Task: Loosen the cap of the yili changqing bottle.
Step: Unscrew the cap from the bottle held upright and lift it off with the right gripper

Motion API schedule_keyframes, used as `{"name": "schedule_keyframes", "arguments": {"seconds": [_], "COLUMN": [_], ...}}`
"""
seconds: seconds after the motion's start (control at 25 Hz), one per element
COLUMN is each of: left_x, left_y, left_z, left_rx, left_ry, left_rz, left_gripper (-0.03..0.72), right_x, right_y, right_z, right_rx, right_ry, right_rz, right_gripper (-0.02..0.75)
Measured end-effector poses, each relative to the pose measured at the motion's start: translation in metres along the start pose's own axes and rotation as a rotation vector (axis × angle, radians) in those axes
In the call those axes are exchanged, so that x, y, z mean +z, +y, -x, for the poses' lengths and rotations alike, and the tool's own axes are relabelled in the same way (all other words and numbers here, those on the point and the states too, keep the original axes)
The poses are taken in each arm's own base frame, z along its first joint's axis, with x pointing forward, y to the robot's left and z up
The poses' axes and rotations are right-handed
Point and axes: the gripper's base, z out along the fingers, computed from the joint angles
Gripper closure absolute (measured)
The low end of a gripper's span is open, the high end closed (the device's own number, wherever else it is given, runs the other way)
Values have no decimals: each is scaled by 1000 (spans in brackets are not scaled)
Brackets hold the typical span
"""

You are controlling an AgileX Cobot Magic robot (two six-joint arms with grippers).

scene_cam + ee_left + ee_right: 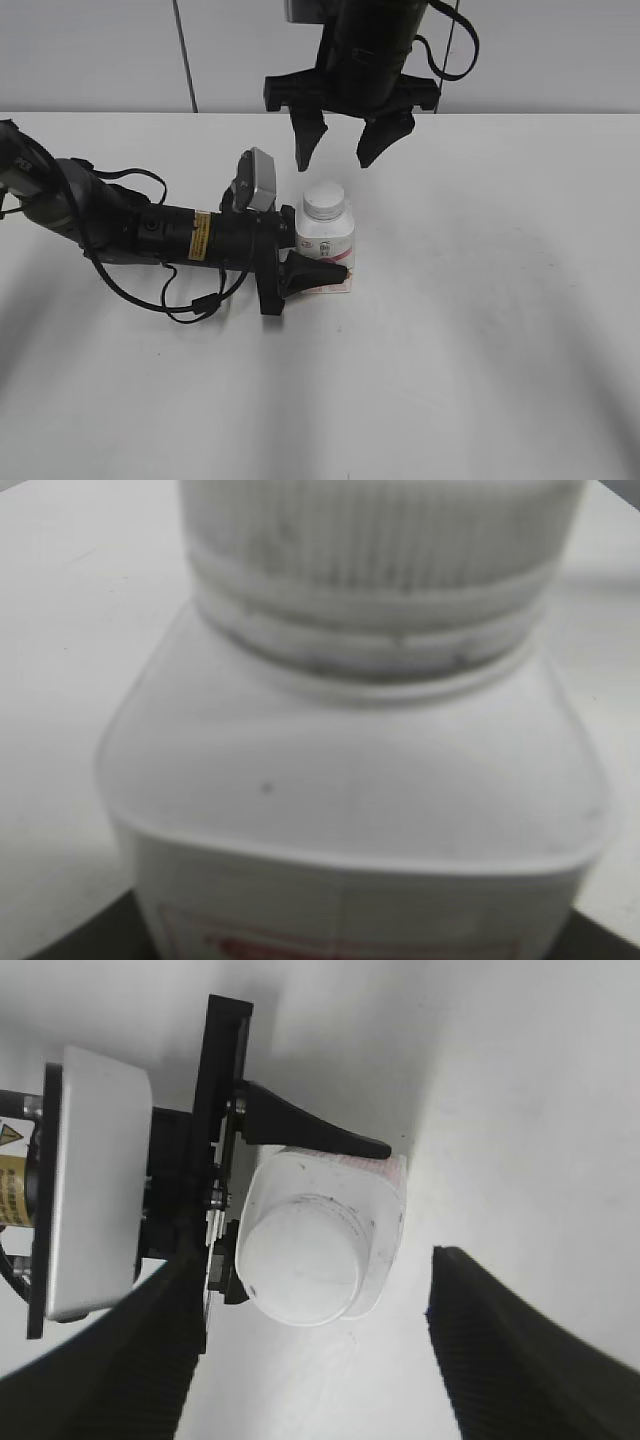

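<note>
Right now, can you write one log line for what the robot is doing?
left tool: shut on bottle | right tool: open above cap | cap: on, untouched | bottle: upright on table

A plain white table (480,340) fills the lower scene from about 9 o'clock round to 3 o'clock, its surface matte with soft grey shadows. Beyond its far edge, toward 12 o'clock, stands a pale grey wall (90,50), split by a thin dark vertical seam (184,55) at roughly 11 o'clock.
</note>
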Motion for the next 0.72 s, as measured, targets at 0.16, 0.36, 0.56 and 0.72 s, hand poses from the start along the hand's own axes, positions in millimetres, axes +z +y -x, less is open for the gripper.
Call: {"name": "schedule_keyframes", "arguments": {"seconds": [0.16,0.36,0.56,0.72], "left_x": [0,0,0,0], "left_y": [0,0,0,0], "left_z": [0,0,0,0], "left_rx": [0,0,-2,-2], "left_ry": [0,0,0,0], "left_rz": [0,1,2,2], "left_gripper": [309,309,309,309], "right_x": [0,0,0,1], "right_y": [0,0,0,1], "right_z": [0,0,0,0], "right_rx": [42,79,142,181], "right_ry": [0,1,1,7], "right_rz": [2,2,2,16], "right_gripper": [190,190,190,190]}}
